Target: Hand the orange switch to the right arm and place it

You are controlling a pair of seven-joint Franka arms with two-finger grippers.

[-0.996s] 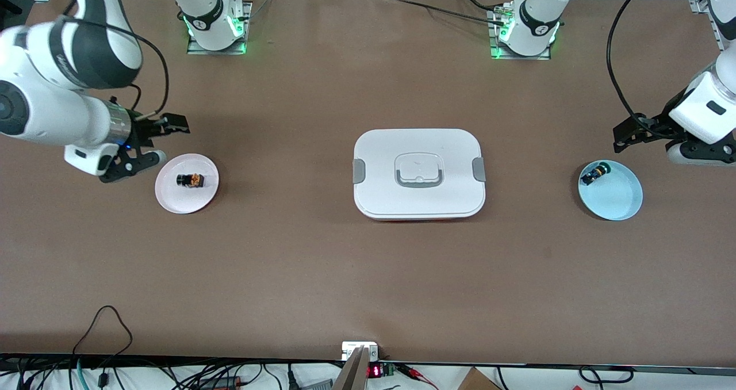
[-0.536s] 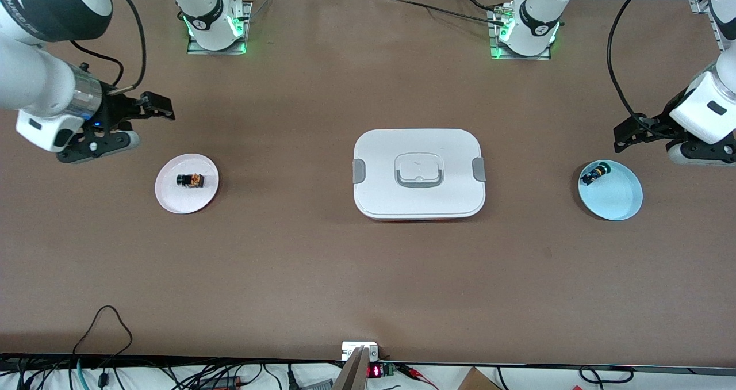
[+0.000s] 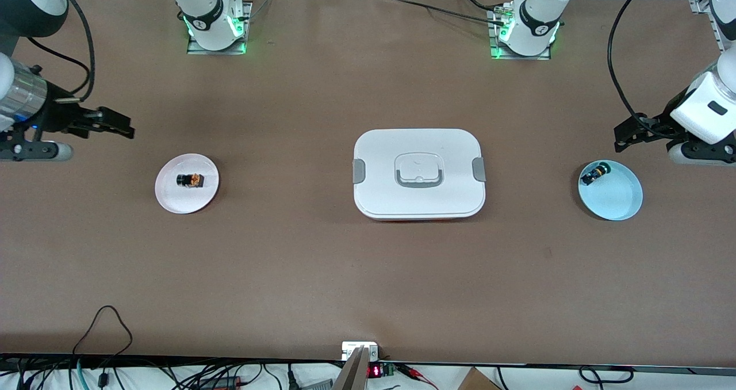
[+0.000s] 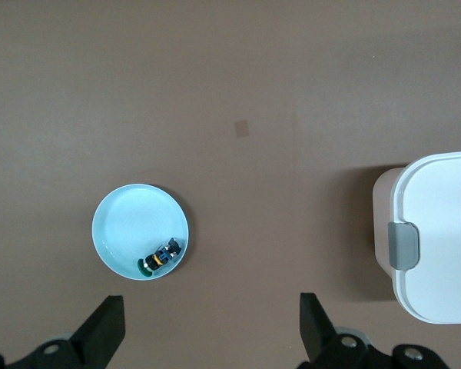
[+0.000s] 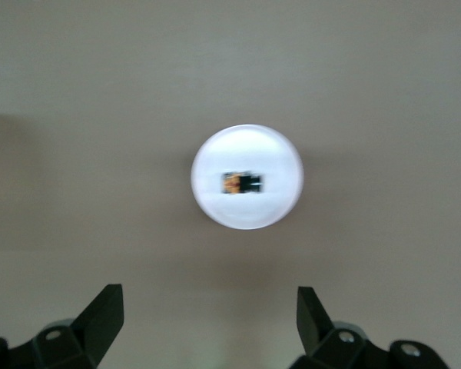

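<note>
On its pink plate (image 3: 172,200), orange switch (image 3: 190,180) lies apart from open right hand (image 3: 118,128).

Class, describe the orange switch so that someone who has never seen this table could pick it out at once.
Start at the big white lidded box mid-table and look toward the right arm's end, to the pale pink plate. The orange switch lies on it: tiny, black-bodied, orange at one end. The other small switch has a green cap and lies in the light blue dish.

Robotics lab: 2 bolted arm bases (image 3: 215,25), loose cables (image 3: 103,344), aluminium framing around brown table (image 3: 322,275)
</note>
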